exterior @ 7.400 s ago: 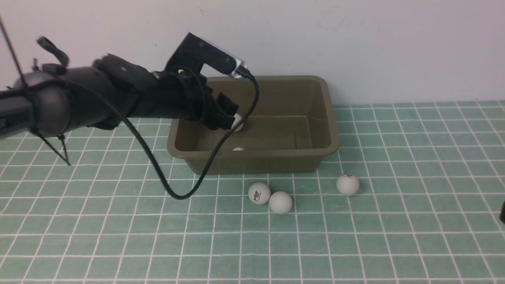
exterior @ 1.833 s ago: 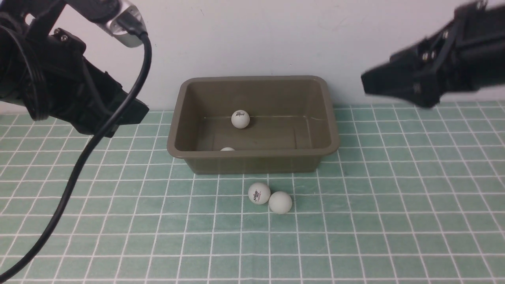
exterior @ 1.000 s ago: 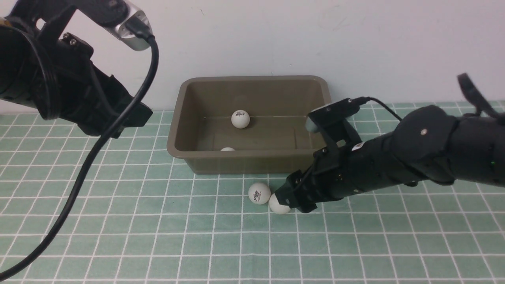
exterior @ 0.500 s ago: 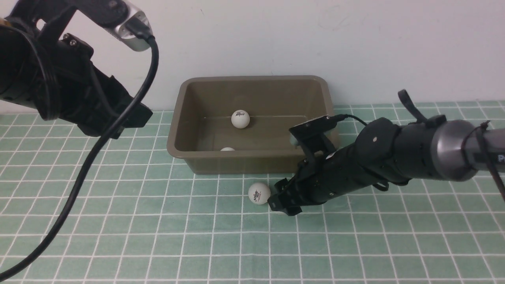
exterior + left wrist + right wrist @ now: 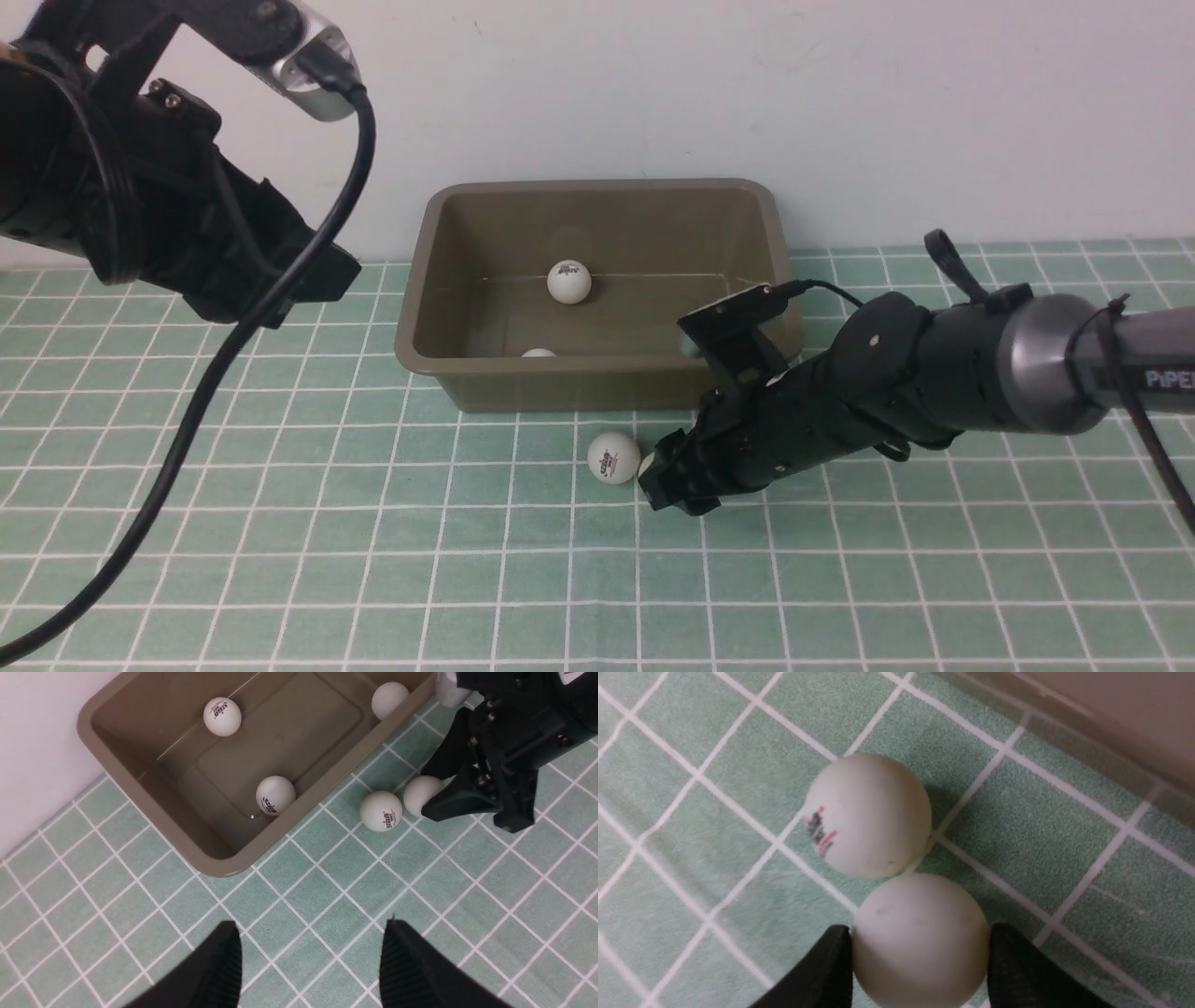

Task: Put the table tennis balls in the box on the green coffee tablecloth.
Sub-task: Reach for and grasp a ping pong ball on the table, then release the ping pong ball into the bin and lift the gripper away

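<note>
The olive-brown box [image 5: 425, 350] stands on the green checked tablecloth [image 5: 280, 523] against the wall. In the left wrist view three table tennis balls lie inside it [image 5: 222, 716] [image 5: 275, 794] [image 5: 390, 700]. In front of the box a logo ball [image 5: 613, 457] rests on the cloth, touching a plain ball [image 5: 920, 952]. My right gripper [image 5: 920, 927] is low on the cloth, shut on that plain ball, one finger on each side. My left gripper [image 5: 310, 926] hangs high at the left, open and holding nothing.
A white wall [image 5: 840, 112] rises right behind the box. The left arm's black cable [image 5: 187, 439] loops down over the cloth on the left. The box's front wall [image 5: 597, 387] is just behind the right wrist.
The right arm came down from high at the right to the two balls in front of the box, and its jaws closed on the plain one. The left arm has moved up and away to the left.
</note>
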### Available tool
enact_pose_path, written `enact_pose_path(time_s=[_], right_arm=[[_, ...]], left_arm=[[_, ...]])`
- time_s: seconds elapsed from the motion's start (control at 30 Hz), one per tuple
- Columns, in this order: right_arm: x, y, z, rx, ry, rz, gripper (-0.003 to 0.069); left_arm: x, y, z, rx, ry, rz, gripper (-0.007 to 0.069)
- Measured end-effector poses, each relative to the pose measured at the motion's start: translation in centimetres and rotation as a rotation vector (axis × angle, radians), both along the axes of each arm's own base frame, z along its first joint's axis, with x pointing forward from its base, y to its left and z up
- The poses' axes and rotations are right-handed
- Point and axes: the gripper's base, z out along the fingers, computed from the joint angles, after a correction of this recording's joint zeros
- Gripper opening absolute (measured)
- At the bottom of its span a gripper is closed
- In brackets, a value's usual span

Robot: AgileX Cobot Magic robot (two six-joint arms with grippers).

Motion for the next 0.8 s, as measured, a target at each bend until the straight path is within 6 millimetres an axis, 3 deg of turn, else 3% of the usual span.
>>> enact_pose_path(time_s=[0.3,0.4,0.53,0.8], right_arm=[[-3.8,-1.3,9.3,0.031,-0.073,0.147,0.0339],[-3.5,-1.8,10.8,0.043,-0.164,0.109,0.0339],[-0.5,-3.1,11.4,0.054,-0.218,0.018,0.0339],[6.0,-4.8,10.2,0.048,-0.22,-0.068,0.0339]], left_arm=[[-0.1,0.0,-0.1,-0.005,0.016,0.0,0.0363],[-0.1,-0.1,-0.1,-0.011,0.02,-0.002,0.0363],[-0.2,-0.2,-0.1,-0.028,0.03,-0.006,0.0363],[-0.3,-0.3,-0.1,-0.036,0.043,-0.012,0.0363]])
